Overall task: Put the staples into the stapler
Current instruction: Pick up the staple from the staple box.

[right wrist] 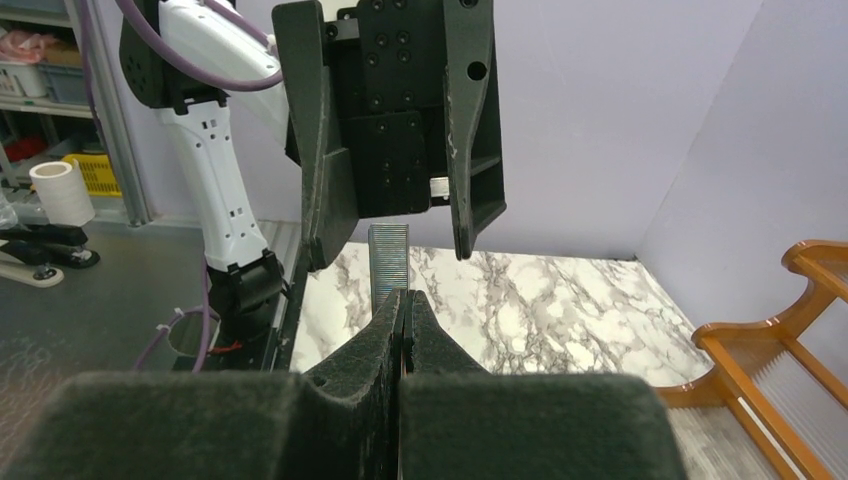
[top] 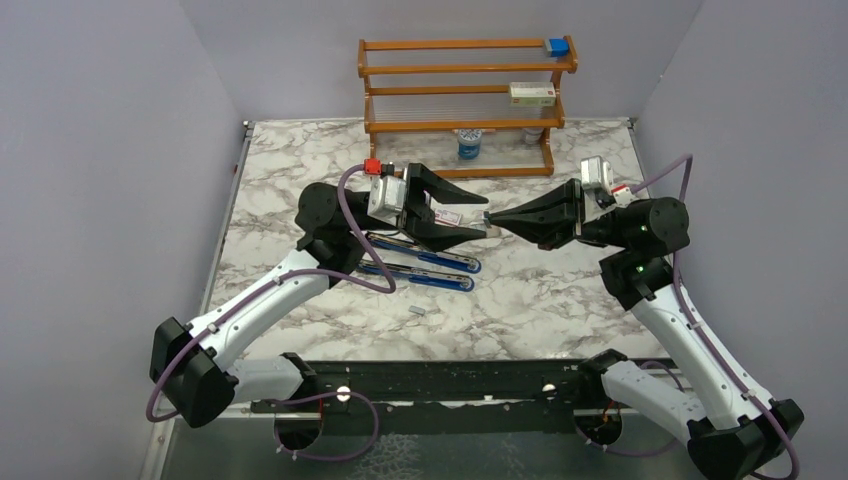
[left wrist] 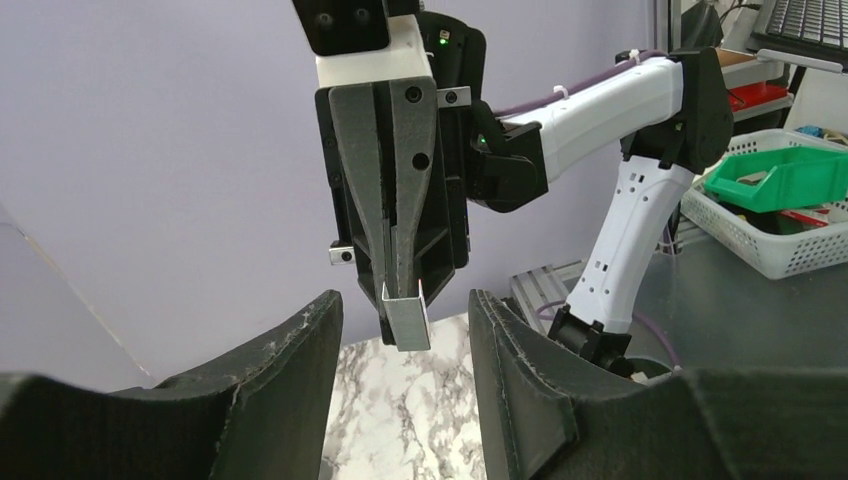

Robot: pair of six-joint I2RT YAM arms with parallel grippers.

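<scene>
One staples strip (right wrist: 388, 258) clamped in right end effector (right wrist: 403, 303)

Blue-and-black stapler (top: 430, 279) on a white table (top: 540, 300) veined grey like marble; silver-grey ribbed staples (right wrist: 389, 258); orange-brown rack (top: 465, 70) far back.

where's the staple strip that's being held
Top view, mid-table: the staple strip is pinched in the shut right claw, raised between the fingers of the open left claw, right of the stapler.

The stapler (top: 440, 279) lies on the bench (top: 560, 300); behind it stands the rack (top: 460, 68), before it a loose staple strip (top: 417, 311), behind it rightward the staples (right wrist: 389, 260).
</scene>
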